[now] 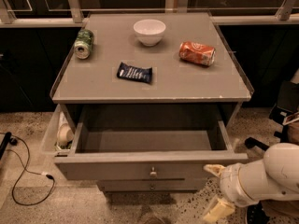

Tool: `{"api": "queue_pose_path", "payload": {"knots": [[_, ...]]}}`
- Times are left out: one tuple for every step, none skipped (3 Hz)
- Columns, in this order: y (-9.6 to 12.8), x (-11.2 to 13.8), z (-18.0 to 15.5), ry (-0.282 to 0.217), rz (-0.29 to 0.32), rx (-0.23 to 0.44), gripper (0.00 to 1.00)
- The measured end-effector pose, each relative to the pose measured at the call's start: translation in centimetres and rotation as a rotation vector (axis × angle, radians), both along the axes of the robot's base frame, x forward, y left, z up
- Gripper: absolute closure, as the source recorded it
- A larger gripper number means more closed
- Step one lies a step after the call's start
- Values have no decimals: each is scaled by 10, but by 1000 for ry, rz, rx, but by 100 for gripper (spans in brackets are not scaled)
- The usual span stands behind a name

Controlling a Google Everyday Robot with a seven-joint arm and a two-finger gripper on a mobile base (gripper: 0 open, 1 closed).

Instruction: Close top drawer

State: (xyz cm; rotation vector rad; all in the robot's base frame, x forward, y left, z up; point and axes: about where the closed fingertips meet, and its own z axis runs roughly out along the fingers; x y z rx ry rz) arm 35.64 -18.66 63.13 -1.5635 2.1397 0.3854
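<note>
Because pulled well out toward 6 o'clock from under the table top [187,85], asks for a push toward 12 o'clock on the top drawer [117,168], hence likely the gripper [216,190] at 5 o'clock near its front's right end, fingers [214,170] spread, pinching nothing.

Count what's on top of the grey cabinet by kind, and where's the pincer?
Cans: 2 (green can, orange can)
Bowls: 1 (white bowl)
Snack packets: 1 (dark packet)
Total: 4
Pincer: lower right, beside the top drawer
</note>
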Motion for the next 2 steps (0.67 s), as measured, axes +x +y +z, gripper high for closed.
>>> {"api": "queue_pose_path", "payload": {"knots": [[10, 52, 12, -93, 47, -16, 42], [14, 108, 21, -175, 73, -44, 65]]}}
